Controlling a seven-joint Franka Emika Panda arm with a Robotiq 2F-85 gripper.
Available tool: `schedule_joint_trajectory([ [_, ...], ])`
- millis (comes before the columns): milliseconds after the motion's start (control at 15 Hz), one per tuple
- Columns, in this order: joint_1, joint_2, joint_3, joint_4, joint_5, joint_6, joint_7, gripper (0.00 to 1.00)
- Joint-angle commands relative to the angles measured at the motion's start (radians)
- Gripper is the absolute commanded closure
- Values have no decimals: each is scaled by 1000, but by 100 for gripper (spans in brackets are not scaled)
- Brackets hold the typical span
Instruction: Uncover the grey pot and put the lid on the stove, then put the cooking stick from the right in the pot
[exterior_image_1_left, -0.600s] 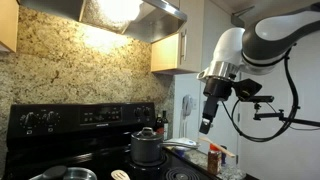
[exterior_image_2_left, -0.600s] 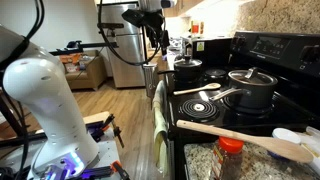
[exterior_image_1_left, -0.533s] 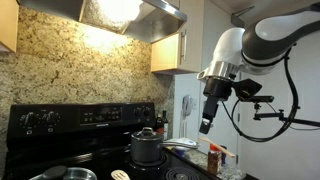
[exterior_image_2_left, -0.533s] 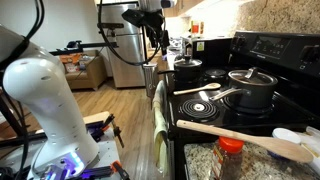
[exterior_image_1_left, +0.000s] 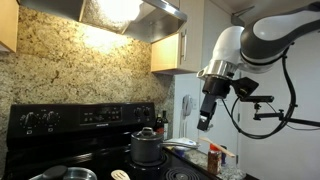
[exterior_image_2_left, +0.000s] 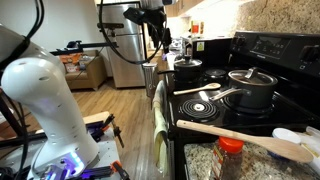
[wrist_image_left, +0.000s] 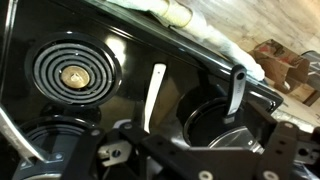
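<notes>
The grey pot (exterior_image_1_left: 147, 150) stands on the black stove (exterior_image_1_left: 90, 116) with its lid (exterior_image_1_left: 146, 133) on. It also shows in an exterior view (exterior_image_2_left: 252, 92), lid (exterior_image_2_left: 250, 76) in place. A pale wooden cooking stick (exterior_image_2_left: 250, 140) lies on top of a jar beside the stove. My gripper (exterior_image_1_left: 204, 122) hangs in the air, well above and away from the pot, and holds nothing. It also shows in an exterior view (exterior_image_2_left: 160, 38). In the wrist view its fingers (wrist_image_left: 190, 165) are spread apart over the cooktop (wrist_image_left: 120, 45).
A white spoon (wrist_image_left: 155, 95) lies on the cooktop between a coil burner (wrist_image_left: 72, 75) and a second pan with a long handle (wrist_image_left: 215, 125). That pan stands at the stove's far front (exterior_image_2_left: 188, 68). A towel (wrist_image_left: 190, 20) hangs on the oven front. Spice jars (exterior_image_2_left: 230, 155) stand on the counter.
The gripper has shifted very slightly upward. Pot, lid and cooking stick have not moved.
</notes>
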Motion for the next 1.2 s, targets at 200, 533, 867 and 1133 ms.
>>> schedule_joint_trajectory([
  [200, -108, 257, 49, 301, -119, -49, 129, 0],
  [533, -136, 498, 45, 504, -189, -17, 173, 0],
  [867, -160, 709, 3, 711, -249, -16, 228, 0],
  [1133, -165, 822, -22, 837, -265, -47, 197, 0],
])
